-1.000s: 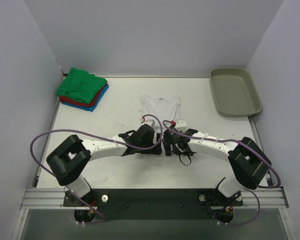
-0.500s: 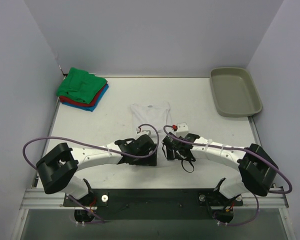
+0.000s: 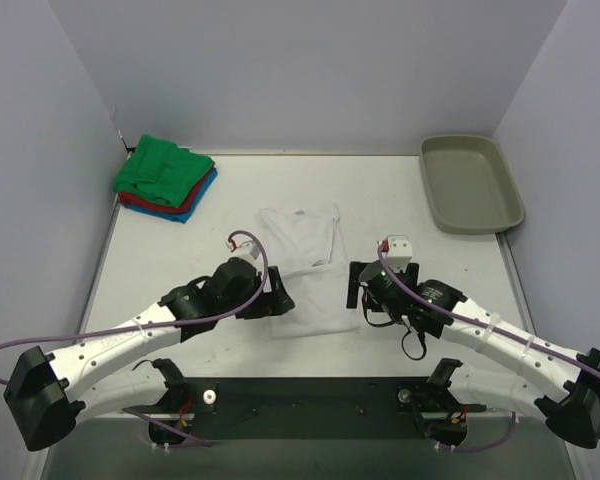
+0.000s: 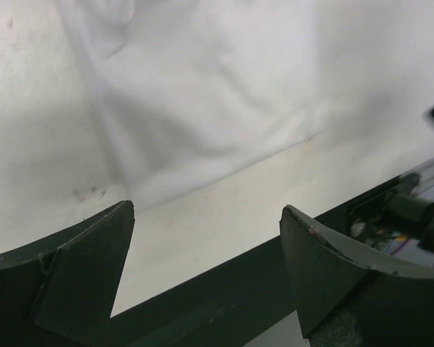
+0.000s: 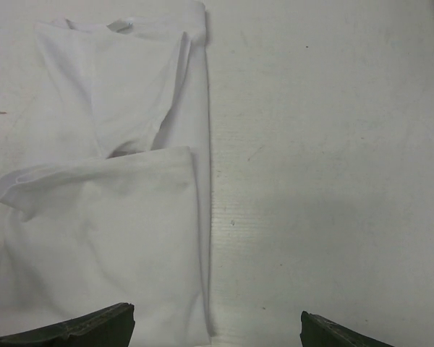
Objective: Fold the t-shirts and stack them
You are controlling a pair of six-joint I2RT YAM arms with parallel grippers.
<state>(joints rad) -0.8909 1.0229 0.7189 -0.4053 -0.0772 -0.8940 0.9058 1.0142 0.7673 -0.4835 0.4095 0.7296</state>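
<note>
The white t-shirt (image 3: 302,268) lies flat in the middle of the table, folded lengthwise into a narrow strip, collar at the far end. It also shows in the left wrist view (image 4: 202,87) and the right wrist view (image 5: 108,217). My left gripper (image 3: 278,300) is open and empty at the strip's near left edge; in its wrist view (image 4: 207,210) nothing is between the jaws. My right gripper (image 3: 358,296) is open and empty just right of the strip, also shown in its wrist view (image 5: 215,322). The folded green, red and blue shirts (image 3: 165,178) are stacked at the far left.
A grey-beige plastic tray (image 3: 470,185) stands at the far right corner. The table's near edge and black rail (image 4: 224,289) lie just below the left gripper. Walls close in the left, back and right sides.
Both grippers rose from the table and moved apart. The white shirt, bunched at first, now lies stretched out longer toward me, and neither gripper holds it.
</note>
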